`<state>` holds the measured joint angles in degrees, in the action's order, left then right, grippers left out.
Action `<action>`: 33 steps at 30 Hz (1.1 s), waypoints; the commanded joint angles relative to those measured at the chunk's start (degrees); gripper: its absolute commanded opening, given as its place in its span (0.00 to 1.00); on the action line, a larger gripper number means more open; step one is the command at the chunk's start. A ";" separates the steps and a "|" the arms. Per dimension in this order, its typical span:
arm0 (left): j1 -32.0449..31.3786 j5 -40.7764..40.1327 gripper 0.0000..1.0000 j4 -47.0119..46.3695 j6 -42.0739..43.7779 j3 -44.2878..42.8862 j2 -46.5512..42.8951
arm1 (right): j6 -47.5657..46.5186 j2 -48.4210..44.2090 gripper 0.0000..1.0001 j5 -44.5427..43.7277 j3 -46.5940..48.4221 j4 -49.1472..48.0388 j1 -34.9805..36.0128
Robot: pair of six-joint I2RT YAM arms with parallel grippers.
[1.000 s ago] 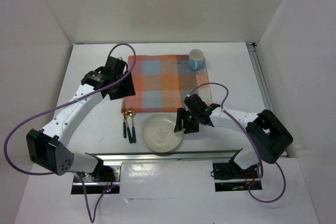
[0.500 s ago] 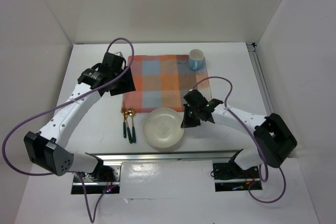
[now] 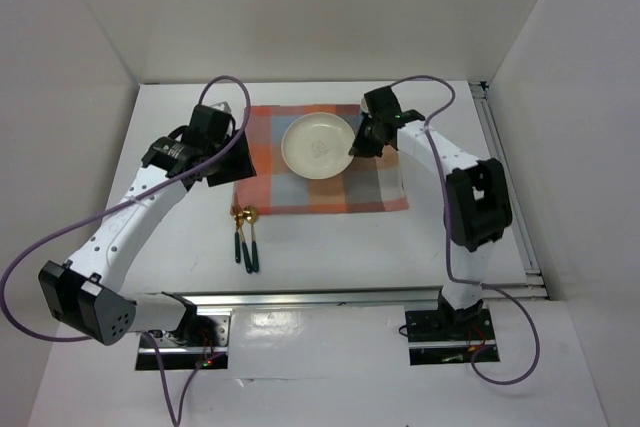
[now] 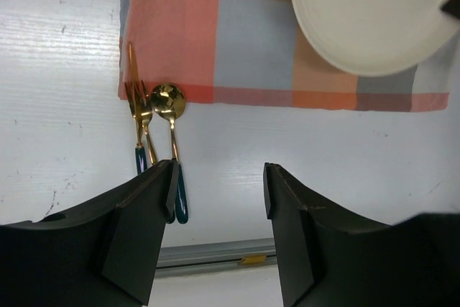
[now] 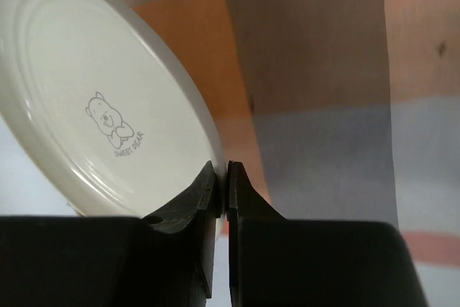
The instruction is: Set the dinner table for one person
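My right gripper (image 3: 354,141) is shut on the right rim of a cream plate (image 3: 316,145) with a small bear print (image 5: 109,121). The plate sits over the back half of the orange-and-blue checked cloth (image 3: 300,192) on the white dinner table (image 3: 420,247). In the right wrist view the gripper (image 5: 223,177) pinches the plate's rim (image 5: 205,134). My left gripper (image 3: 225,154) hangs open over the cloth's left edge, holding nothing. In its wrist view the gripper (image 4: 219,177) frames bare table, with the cloth (image 4: 244,48) and plate (image 4: 374,19) beyond.
A gold fork (image 4: 136,106), spoon (image 4: 167,102) and another piece with teal handles lie side by side (image 3: 245,237) just off the cloth's front-left corner. A metal rail (image 3: 330,297) runs along the near edge and another (image 3: 505,187) along the right. White walls enclose the table.
The right gripper shut on the plate near the front edge and carried it back over the cloth. The left arm rose slightly, still open.
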<state>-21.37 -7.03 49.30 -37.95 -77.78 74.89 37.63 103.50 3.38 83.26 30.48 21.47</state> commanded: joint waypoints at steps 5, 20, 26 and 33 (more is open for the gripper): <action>0.45 2.63 0.68 -0.96 -0.89 2.80 -0.45 | 2.09 11.98 0.00 3.12 9.02 -3.31 -1.79; 0.45 1.94 0.68 -1.40 -0.37 5.00 1.74 | 0.52 9.72 0.95 2.26 6.65 -1.66 -2.40; 1.06 -4.03 0.68 3.51 -1.68 1.06 1.75 | -2.64 -3.29 0.88 -6.35 -1.33 -0.60 3.29; 6.84 -13.09 0.68 9.49 -9.68 -2.99 0.69 | -2.47 -1.75 0.70 -10.23 -4.08 1.86 27.36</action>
<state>-17.43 -14.87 55.02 -43.79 -77.58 76.73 35.48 97.69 -4.47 80.58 29.69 40.29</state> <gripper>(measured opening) 0.676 0.703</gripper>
